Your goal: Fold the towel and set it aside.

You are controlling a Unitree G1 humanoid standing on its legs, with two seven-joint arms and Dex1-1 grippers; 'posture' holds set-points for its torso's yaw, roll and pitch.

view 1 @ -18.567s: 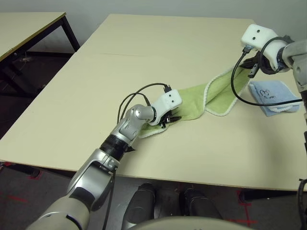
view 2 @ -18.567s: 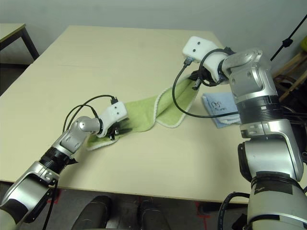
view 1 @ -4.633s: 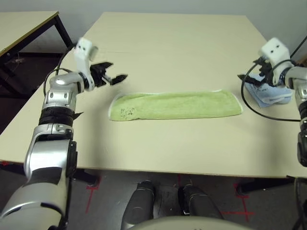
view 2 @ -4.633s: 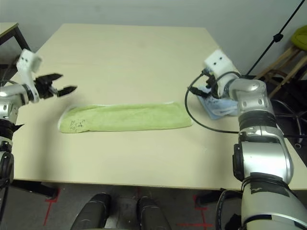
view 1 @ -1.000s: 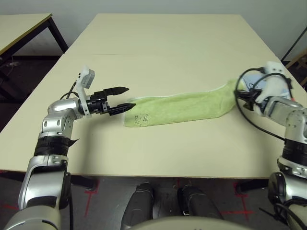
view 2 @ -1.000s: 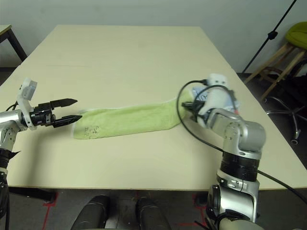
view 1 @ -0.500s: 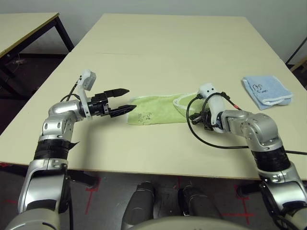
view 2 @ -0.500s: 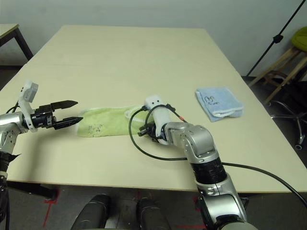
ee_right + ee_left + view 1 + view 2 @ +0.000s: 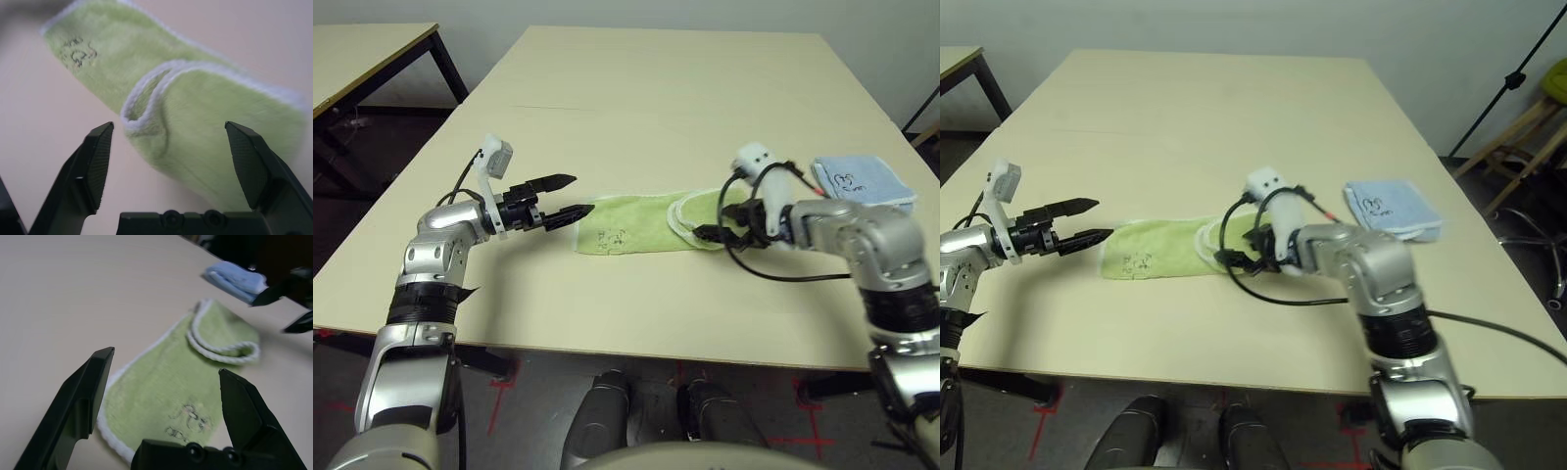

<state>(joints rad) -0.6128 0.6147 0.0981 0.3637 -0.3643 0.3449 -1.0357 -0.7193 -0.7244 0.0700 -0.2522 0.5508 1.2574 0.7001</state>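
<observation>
Your light green terry towel with white stitched edging lies flat on the pale beige table, near the front edge and roughly midway between your two arms. Its right end is folded back over itself, so a doubled flap with a white rim lies on top of that end; the flap's rim curls up slightly where it ends. The small dark embroidered logo sits on the single layer near the towel's left end.

Your left hand points nearly level toward the towel's left end, its two black fingers spread wide and holding nothing; the lower fingertip is just beside the towel's left corner, but it is raised and does not touch.

Your right hand hangs above the folded right end, angled down at it, fingers wide apart and empty. In its wrist view the doubled flap lies between the two fingers and reaches behind the right one.

A smaller light blue folded cloth rests on the table beyond your right forearm, apart from the towel.
</observation>
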